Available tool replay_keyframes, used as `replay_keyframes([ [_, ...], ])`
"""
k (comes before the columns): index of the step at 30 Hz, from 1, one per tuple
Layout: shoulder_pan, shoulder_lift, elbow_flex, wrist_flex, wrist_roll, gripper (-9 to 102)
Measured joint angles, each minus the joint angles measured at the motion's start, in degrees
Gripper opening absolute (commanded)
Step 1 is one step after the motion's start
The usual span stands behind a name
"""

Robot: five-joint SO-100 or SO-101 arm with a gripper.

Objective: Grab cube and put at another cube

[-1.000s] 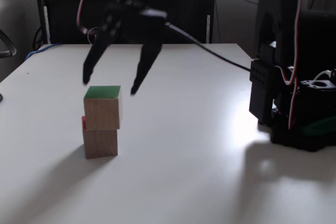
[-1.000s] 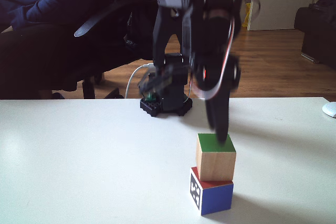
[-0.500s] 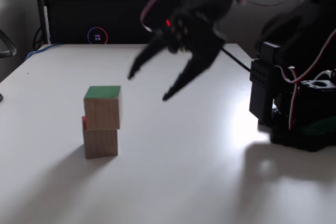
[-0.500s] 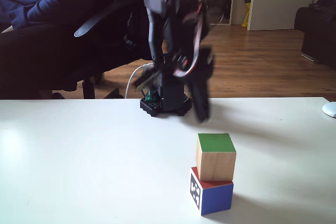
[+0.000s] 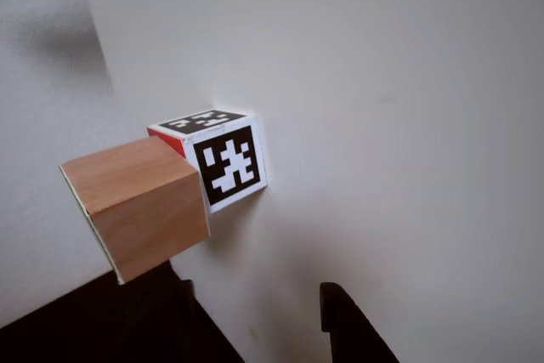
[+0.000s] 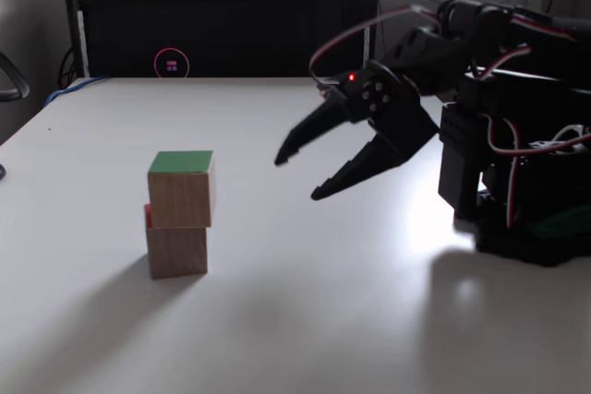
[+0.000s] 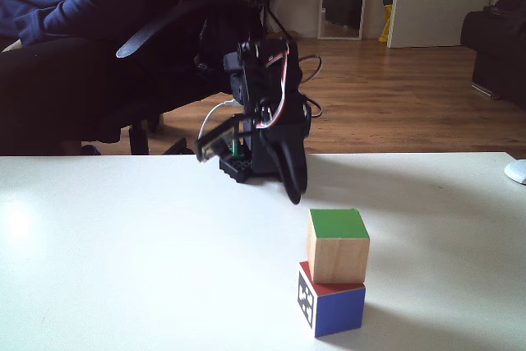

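Currently the cube (image 6: 180, 189) sits stacked on another cube (image 6: 175, 251), green face up, on the white table (image 6: 305, 320). Alignment is not square: in a fixed view the cube (image 7: 338, 245) is rotated a little and overhangs the right edge of another cube (image 7: 330, 310), while a strip of the lower one's red top face shows at the left. That lower cube shows a black-and-white marker face on its left side and a blue face toward the camera.

In the other view, which looks tipped on its side, the wooden cube (image 5: 136, 204) is pressed against the red face of another cube (image 5: 223, 157), whose marker patterns face the lens.

Gripper (image 6: 297, 177) is about half open and empty, fingers pointing toward the stack from its right in that fixed view, raised off the table and well apart from both cubes. One dark fingertip (image 5: 340, 312) shows at the bottom edge of the other view.

Relative to the stack, the arm base (image 6: 526, 200) stands far right in one fixed view and behind it in the other (image 7: 259, 162). A seated person (image 7: 74, 30) is beyond the table, left of the stack. A dark cabinet (image 6: 222, 29) runs along the table's far edge.
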Motion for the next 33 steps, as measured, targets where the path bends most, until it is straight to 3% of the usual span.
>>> replay_keyframes([
  [6,-0.26,0.35,2.20,1.05,-2.29,9],
  [8,0.44,0.35,2.20,1.93,-2.81,0],
  [18,0.35,0.35,1.93,11.43,-6.33,0],
  [33,1.14,0.35,1.93,11.87,-6.24,0],
])
